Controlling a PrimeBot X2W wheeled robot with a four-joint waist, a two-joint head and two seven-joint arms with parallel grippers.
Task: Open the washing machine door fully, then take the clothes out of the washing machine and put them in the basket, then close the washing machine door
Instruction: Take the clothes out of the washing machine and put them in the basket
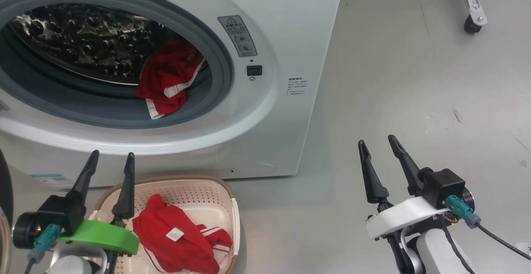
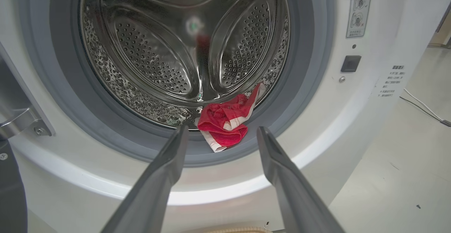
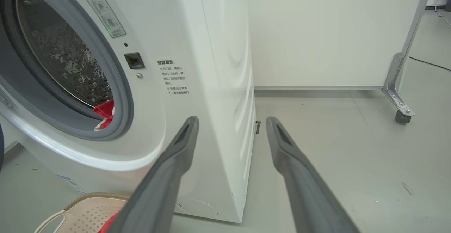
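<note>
Now one red garment (image 1: pixel 170 81) droops over the grey ring at the near lip of the washing machine (image 1: pixel 265 112) drum. A second garment (image 1: pixel 174 236) lies in the basket (image 1: pixel 207 187) on the floor just before it. The left gripper (image 1: pixel 113 154) hovers above the basket and the right gripper (image 1: pixel 376 140) is well to the right, both with fingers apart and empty.

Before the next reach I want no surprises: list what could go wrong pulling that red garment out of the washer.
1. The red garment hangs over the grey rubber ring; the open left gripper might pinch the ring along with the cloth.
2. Gripping only the dangling edge may let it slip and miss the basket below.
</note>
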